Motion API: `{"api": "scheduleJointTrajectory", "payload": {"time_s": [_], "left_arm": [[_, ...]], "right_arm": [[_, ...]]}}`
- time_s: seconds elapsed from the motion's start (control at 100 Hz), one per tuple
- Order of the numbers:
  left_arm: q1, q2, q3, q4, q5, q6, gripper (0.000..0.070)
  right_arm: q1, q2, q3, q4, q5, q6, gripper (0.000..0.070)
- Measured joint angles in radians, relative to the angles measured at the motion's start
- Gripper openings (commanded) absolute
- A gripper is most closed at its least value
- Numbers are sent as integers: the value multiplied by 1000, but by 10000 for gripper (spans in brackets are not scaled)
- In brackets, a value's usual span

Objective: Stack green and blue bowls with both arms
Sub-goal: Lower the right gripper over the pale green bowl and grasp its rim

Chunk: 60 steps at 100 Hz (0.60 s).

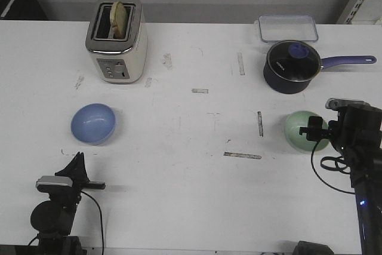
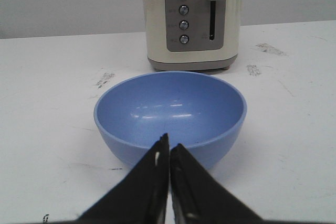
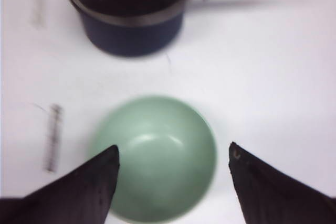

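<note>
Counting two bowls (image 1: 93,123) (image 1: 303,129), unstacked.

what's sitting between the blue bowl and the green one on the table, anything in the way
Nothing visible. Between the blue bowl and the green bowl the table shows only flat marks. The toaster and saucepan stand farther back, off that line.
</note>
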Motion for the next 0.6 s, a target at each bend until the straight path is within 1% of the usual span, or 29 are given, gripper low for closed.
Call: {"api": "scheduleJointTrajectory", "payload": {"time_s": [0.2,0.28,0.45,0.5,0.56,0.6], "left_arm": [[0,0,0,0,0,0,2],[0,0,0,0,0,0,1],[0,0,0,0,0,0,1],[0,0,0,0,0,0,2],[0,0,0,0,0,0,2],[0,0,0,0,0,0,1]], "right_arm": [[-101,161,0,-5,-6,-42,459],[-130,217,0,0,-25,-46,458],[-160,331,0,21,-50,-49,451],[-160,363,0,22,-51,-49,418],[-160,393,0,22,-52,-50,345],[-160,408,0,23,-54,-50,283]]}}
